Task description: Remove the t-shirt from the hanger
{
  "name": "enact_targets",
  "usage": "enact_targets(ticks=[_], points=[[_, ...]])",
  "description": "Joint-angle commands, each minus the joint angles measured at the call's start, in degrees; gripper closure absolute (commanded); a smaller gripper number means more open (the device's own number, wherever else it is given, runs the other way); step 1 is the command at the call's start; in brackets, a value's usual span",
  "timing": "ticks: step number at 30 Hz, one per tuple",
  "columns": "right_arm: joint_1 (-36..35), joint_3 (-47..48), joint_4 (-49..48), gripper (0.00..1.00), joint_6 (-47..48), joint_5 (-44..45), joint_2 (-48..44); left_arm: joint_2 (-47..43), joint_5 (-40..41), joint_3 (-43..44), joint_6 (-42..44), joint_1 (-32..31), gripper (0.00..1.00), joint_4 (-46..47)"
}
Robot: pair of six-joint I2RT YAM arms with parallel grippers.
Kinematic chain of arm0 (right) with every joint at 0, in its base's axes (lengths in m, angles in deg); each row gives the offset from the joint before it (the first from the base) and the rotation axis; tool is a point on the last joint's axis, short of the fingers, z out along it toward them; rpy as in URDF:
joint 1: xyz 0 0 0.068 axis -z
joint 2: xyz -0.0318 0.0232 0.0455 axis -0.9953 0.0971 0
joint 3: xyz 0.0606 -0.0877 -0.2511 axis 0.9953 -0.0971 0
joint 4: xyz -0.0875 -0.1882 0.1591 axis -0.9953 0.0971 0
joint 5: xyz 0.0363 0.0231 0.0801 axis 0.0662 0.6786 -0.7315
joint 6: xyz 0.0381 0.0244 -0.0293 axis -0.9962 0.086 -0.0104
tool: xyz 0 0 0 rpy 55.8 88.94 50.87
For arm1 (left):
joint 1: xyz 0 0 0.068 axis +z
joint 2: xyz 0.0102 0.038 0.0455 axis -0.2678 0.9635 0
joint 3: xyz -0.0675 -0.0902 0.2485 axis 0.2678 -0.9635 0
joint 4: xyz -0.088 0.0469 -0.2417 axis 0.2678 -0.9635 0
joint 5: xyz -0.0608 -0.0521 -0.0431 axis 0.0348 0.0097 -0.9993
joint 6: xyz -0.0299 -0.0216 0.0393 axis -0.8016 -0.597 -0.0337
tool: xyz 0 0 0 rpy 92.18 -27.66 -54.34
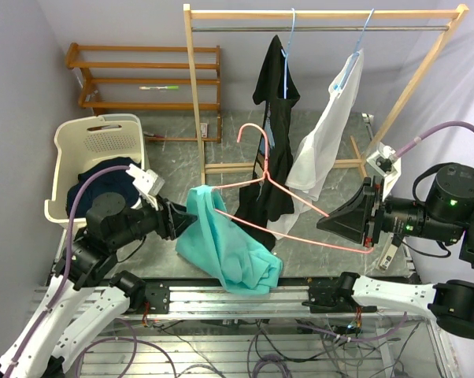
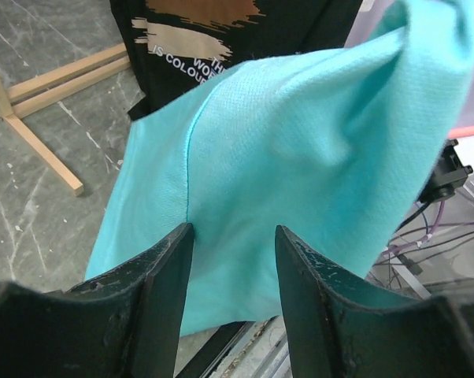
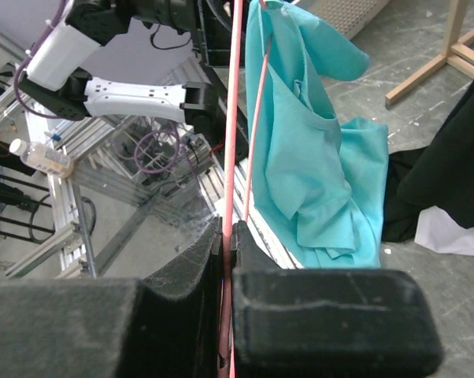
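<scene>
A teal t-shirt [image 1: 233, 252] hangs bunched on the left end of a pink wire hanger [image 1: 300, 233], its lower folds resting near the front rail. My right gripper [image 1: 368, 232] is shut on the hanger's right end and holds it up tilted; in the right wrist view the pink wire [image 3: 234, 118] runs between the closed jaws of that gripper [image 3: 227, 230], with the t-shirt [image 3: 316, 157] beyond. My left gripper [image 1: 178, 219] is at the shirt's left edge. In the left wrist view its jaws [image 2: 234, 236] stand apart, with teal cloth [image 2: 300, 142] just past the tips.
A wooden clothes rack [image 1: 194, 94] behind holds a black printed shirt [image 1: 275, 142] and a white garment [image 1: 324, 142] on blue hangers. A white laundry basket [image 1: 72, 150] with dark clothes stands at left. A wooden shelf [image 1: 142, 75] is at the back.
</scene>
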Motion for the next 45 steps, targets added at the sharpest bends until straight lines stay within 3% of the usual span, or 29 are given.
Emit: enact_targets(ticks=[1,6,7,9,10,13,20,25,28,29,32,34,39,45], points=[[-0.23,-0.72,-7.67,1.00,-1.19,-3.78,-0.68,0.87,-2.33,-0.41,1.07,-0.28,0.43,3.13],[-0.24,-0.80,-10.07,1.00,-2.31,-7.14,-0.30,-0.21,-0.02,-0.96,1.11,-0.28,0.46,3.40],[-0.23,-0.32,-9.53,1.00,-2.31,-6.73,-0.01,-0.60,0.60,-1.02,1.03,-0.27,0.54,3.28],[-0.23,0.33,-8.73,1.00,-2.36,-5.89,0.20,-1.38,1.79,-1.11,0.87,-0.28,0.82,3.24],[-0.23,0.55,-8.40,1.00,-2.42,-5.48,0.20,-1.75,3.18,-1.05,0.53,-0.28,0.92,2.69],[-0.23,2.23,-5.98,1.00,-2.77,-2.13,0.47,-2.92,7.14,-0.52,-0.29,-0.28,0.93,1.40],[-0.22,9.51,4.93,1.00,-4.58,15.22,1.71,-5.06,20.05,0.62,-3.15,-0.26,0.93,-2.08],[-0.23,7.45,6.71,1.00,-4.25,10.27,1.04,-2.49,26.45,1.51,-4.72,-0.26,0.93,-4.37],[-0.24,4.80,7.27,1.00,-4.35,7.59,0.56,-0.67,23.92,1.73,-3.97,-0.28,0.93,-4.09],[-0.23,4.06,7.22,1.00,-4.47,7.96,0.32,-0.43,22.12,1.58,-3.51,-0.26,0.92,-3.54],[-0.23,4.62,6.79,1.00,-4.70,11.93,1.12,-0.33,18.65,1.32,-2.75,-0.26,0.58,-2.44],[-0.25,6.59,5.13,1.00,-4.30,14.37,2.90,-0.93,17.54,1.13,-2.60,-0.28,0.47,-2.18],[-0.28,16.10,2.57,1.00,-1.06,24.05,11.63,-4.05,17.05,0.80,-2.76,-0.24,0.29,-1.98],[-0.23,23.52,-3.12,1.00,2.81,41.36,22.56,-5.92,18.47,0.48,-3.21,-0.28,0.31,-2.29]])
